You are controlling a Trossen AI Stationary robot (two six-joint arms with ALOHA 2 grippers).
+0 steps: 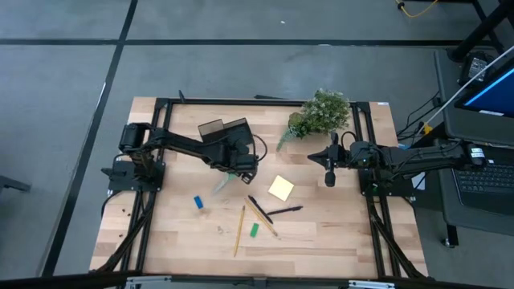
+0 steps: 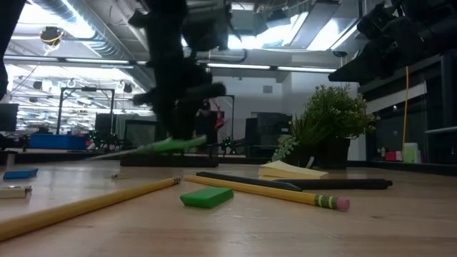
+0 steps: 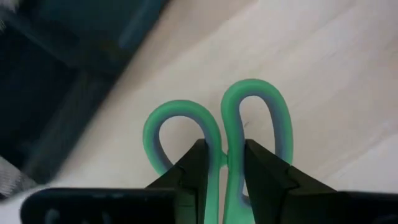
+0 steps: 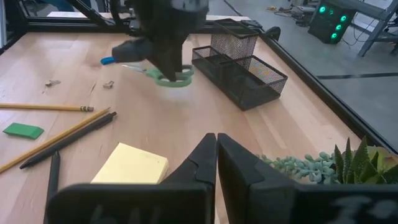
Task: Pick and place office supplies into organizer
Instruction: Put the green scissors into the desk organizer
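Left tool [image 3: 225,171] pinched the green-handled scissors [image 3: 217,137] at the handle neck, lifted off the counter [image 1: 321,233], just at the organizer's [image 4: 239,65] 6 o'clock, likely for carrying over. Right tool [image 4: 216,162] waited pressed together near the plant [image 1: 321,112].

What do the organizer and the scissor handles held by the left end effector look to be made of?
Organizer: likely black metal wire mesh, since the table shows through its walls. Scissors: handles look like moulded green plastic with a smooth, matte grey inner lining, possibly rubbery; the left end effector is shut on them.
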